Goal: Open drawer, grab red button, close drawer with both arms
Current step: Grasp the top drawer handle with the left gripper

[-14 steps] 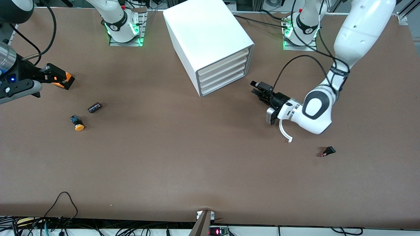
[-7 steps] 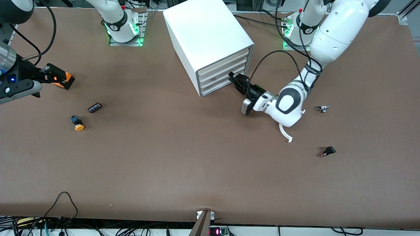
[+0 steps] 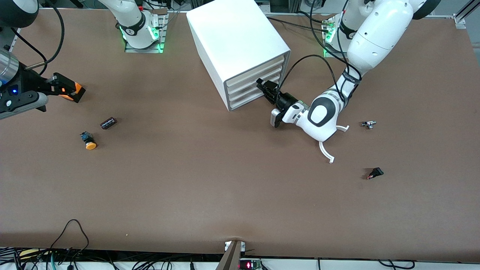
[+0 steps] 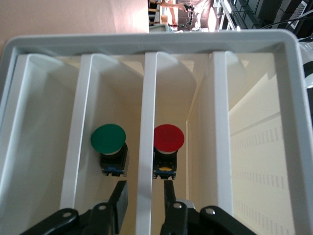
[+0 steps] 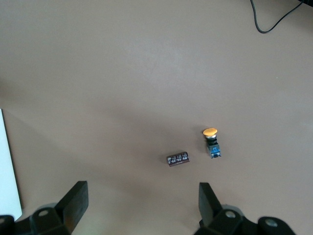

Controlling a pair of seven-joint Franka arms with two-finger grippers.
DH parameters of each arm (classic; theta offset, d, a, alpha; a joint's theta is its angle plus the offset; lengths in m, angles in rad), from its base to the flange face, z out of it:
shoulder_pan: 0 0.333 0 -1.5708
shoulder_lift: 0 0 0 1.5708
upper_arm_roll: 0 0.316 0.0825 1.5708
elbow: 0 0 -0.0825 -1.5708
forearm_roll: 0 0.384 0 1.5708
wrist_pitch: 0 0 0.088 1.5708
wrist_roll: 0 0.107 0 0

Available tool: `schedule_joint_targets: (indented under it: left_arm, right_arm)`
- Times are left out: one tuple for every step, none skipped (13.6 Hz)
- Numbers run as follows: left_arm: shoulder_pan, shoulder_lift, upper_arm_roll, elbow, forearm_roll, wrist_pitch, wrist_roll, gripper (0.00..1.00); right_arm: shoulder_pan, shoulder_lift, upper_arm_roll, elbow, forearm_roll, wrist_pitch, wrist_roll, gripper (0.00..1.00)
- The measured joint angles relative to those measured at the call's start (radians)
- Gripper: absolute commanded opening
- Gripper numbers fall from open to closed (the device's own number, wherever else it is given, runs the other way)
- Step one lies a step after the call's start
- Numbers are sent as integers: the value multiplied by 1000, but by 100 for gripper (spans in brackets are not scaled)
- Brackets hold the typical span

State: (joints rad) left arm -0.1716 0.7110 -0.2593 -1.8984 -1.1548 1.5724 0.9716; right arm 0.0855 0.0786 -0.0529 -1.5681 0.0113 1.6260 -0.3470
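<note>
On table [image 3: 210, 180], left gripper [image 4: 144, 203] straddles drawer [image 4: 149, 122] front.

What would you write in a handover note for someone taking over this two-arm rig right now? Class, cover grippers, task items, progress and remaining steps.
Left gripper: closing, fingers astride one drawer front at the cabinet, apparently not clamped.
Right gripper: open, waiting over the table near the orange-capped button.
Red button: inside the cabinet, beside a green button.
Done: nothing; all drawers look shut.
Left: pull drawer open, grab red button, close drawer.
</note>
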Motion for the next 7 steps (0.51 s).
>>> schedule_joint_targets:
  left_arm:
    - [-5,0,-1,-7,-8,0,0,31]
    - [-11,0,-1,-13,-13,0,0,27]
    - [-17,0,-1,-16,-18,0,0,24]
    - [-22,0,-1,-17,-21,0,0,19]
    - [-24,0,-1,-17,-22,0,0,15]
    - [-24,0,-1,-17,-22,0,0,13]
    - [-24,0,-1,-17,-22,0,3,13]
  right_arm:
    - [0,0,0,0,0,0,0,100]
    - [0,0,0,0,0,0,0,100]
    - [0,0,0,0,0,0,0,100]
    - [0,0,0,0,0,0,0,100]
    - [0,0,0,0,0,0,0,100]
    - [0,0,0,0,0,0,0,100]
    - [0,0,0,0,0,0,0,100]
